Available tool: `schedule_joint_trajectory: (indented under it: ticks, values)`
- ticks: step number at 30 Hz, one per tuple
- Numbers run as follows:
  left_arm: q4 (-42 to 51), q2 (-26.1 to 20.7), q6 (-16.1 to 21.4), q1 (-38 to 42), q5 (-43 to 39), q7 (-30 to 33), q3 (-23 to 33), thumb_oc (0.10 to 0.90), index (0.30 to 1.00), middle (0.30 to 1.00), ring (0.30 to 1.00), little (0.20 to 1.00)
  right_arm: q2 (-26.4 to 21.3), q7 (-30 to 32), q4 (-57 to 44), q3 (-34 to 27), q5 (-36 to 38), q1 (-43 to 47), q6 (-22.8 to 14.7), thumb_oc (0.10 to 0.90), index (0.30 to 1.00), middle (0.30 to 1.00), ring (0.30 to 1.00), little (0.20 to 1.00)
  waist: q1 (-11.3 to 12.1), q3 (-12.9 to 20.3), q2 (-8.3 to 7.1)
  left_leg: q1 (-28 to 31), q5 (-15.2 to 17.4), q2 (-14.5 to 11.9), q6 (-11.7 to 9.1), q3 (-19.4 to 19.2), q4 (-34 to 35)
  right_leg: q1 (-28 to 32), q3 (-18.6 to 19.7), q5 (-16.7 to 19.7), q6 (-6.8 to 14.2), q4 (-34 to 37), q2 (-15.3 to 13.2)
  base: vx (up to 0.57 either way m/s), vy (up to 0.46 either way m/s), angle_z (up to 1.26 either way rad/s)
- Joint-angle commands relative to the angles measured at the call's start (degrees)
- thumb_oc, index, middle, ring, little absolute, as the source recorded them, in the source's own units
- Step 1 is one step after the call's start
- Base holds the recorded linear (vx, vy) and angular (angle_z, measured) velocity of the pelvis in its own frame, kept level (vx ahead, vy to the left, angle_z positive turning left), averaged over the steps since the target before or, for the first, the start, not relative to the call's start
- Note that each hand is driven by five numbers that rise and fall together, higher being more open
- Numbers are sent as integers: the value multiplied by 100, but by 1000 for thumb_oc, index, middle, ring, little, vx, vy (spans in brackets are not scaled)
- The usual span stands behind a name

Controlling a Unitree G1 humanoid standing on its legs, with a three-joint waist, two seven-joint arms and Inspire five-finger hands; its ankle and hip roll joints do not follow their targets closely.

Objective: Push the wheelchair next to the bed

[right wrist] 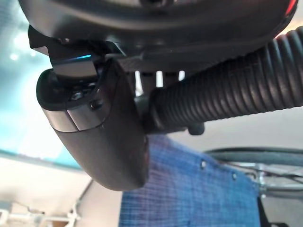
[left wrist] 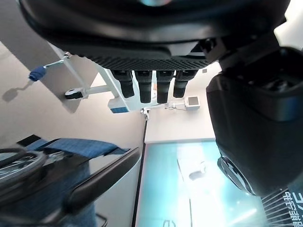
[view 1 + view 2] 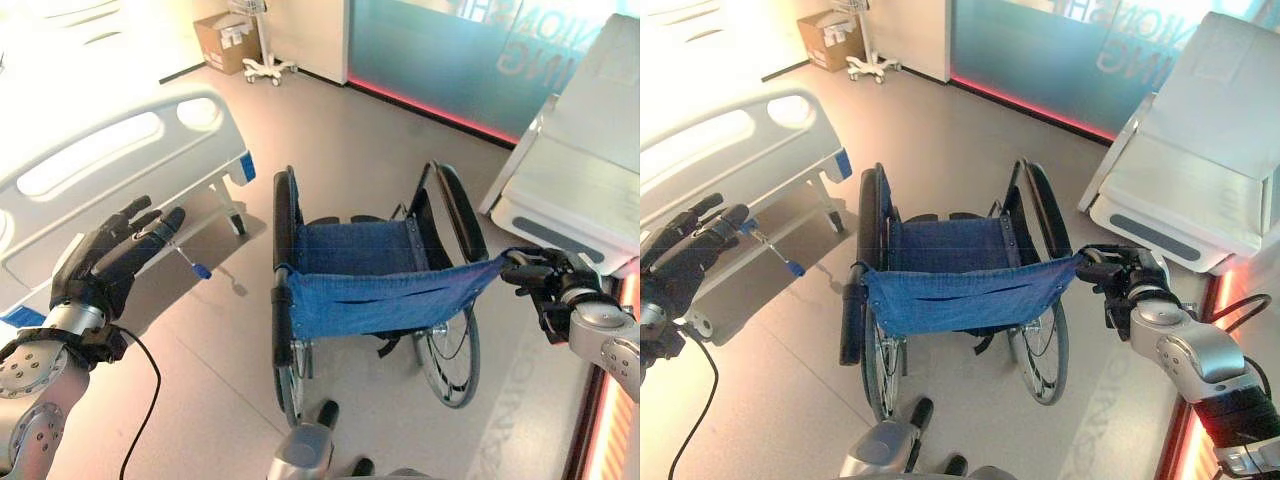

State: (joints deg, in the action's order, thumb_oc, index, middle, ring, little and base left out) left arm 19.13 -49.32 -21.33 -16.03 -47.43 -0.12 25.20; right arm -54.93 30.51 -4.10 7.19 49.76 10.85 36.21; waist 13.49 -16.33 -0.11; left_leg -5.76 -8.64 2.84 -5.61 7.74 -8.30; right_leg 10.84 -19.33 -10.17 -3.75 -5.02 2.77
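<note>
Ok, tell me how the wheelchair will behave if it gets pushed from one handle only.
The wheelchair will probably roll easily on its large wheels over the smooth floor. With just the right hand gripping a handle and the left hand open off to the side, it will likely veer. The fabric backrest should sag, not push.

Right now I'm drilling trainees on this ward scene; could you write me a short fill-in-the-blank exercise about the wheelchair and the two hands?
1. The wheelchair's seat and backrest fabric is ____ in colour.
2. The right hand is shut on the wheelchair's ribbed push ____.
3. The left hand hovers with straight fingers, holding ____.
4. The bed stands on the wheelchair's ____ side, from the robot's position.

Missing words: blue; handle; nothing; left
</note>
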Motion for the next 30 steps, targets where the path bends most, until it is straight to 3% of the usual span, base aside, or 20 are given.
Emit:
schedule_joint_trajectory:
  ticks: [1, 6, 13, 15, 18, 24, 30]
  values:
    - [258, -528, -303, -92, -343, -337, -13, 800, 900, 900, 900, 900, 1307, -236, -565, 829, 555, 859, -1305, 400, 300, 300, 300, 300, 484, 262, 85, -629, -434, 47, 61, 41, -283, 121, 439, 914, 566, 503, -195, -74, -27, 7]
    - [338, -719, -381, -39, -769, -533, -330, 800, 900, 900, 900, 900, 1130, -158, -464, 981, 781, 1075, -1359, 400, 300, 300, 300, 300, 553, 248, 97, -642, -490, 34, 42, 59, -247, 137, 316, 939, 605, 542, -160, -26, -26, 6]
    - [593, -724, -790, 118, -1190, -1096, -806, 800, 900, 900, 900, 900, 1179, -138, -316, 1108, 804, 1129, -1482, 400, 300, 300, 300, 300, 580, 244, 98, -621, -497, 10, 45, 54, -162, 164, 266, 978, 622, 609, -141, -11, -11, 14]
    - [721, -679, -1092, 187, -1386, -1190, -1081, 800, 900, 900, 900, 900, 1211, -132, -310, 1149, 774, 1121, -1503, 400, 300, 300, 300, 300, 558, 254, 111, -617, -499, 0, 44, 34, -135, 161, 274, 992, 628, 616, -141, -13, 14, 6]
    - [825, -592, -1210, 387, -1769, -968, -1537, 800, 900, 900, 900, 900, 1199, -69, -337, 1265, 794, 1154, -1539, 400, 300, 300, 300, 300, 493, 261, 130, -604, -498, -10, 42, 6, -114, 161, 311, 999, 633, 638, -147, -8, 19, 4]
    - [1040, -388, -913, 887, -2309, -480, -2095, 800, 900, 900, 900, 900, 1185, 23, -551, 1323, 860, 1051, -1467, 400, 300, 300, 300, 300, 315, 300, 106, -578, -408, -33, 52, -90, -84, 133, 425, 1017, 651, 680, -169, 3, 12, -3]
    - [976, -268, -1263, 1274, -2644, 115, -2349, 800, 900, 900, 900, 900, 1279, -69, -566, 1265, 702, 858, -1433, 400, 300, 300, 300, 300, 144, 303, 116, -542, -386, -81, 38, -184, -59, 133, 537, 1014, 642, 691, -167, 4, 25, -7]
